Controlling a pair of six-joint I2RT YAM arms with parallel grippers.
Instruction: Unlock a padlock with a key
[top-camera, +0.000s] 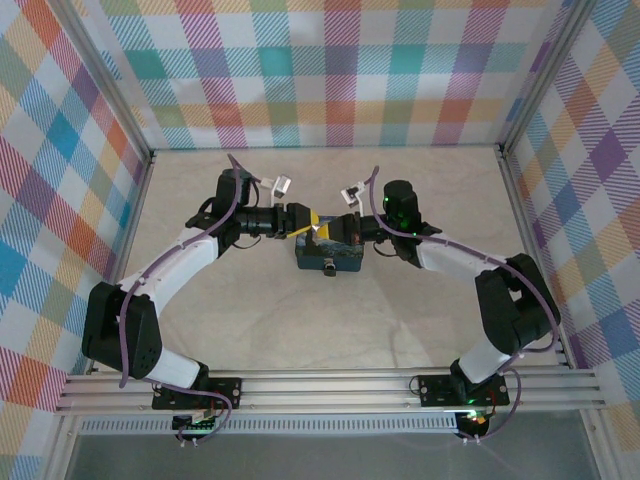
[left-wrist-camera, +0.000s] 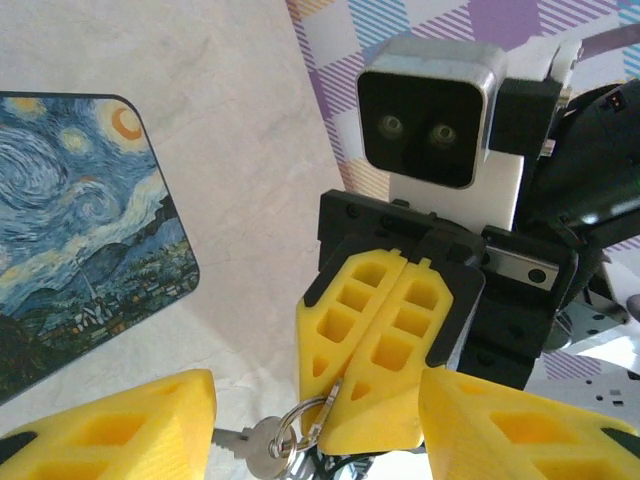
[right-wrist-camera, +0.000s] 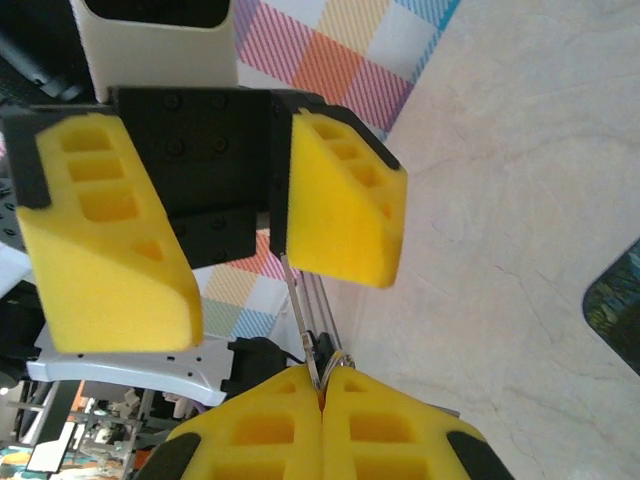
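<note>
Close up, clamps right gripper (right-wrist-camera: 322, 400) on key (left-wrist-camera: 262, 450), its ring plain from left wrist, beside left gripper (right-wrist-camera: 245, 285) spread apart.

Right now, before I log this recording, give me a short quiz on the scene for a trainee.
1. True or false: the left gripper stands open, holding nothing.
2. Which gripper pinches the key? A) left B) right C) neither
3. Fill in: the swirly night-sky painting is on a dark blue ____.
Key: 1 true; 2 B, the right gripper is shut on it; 3 tin.
</note>
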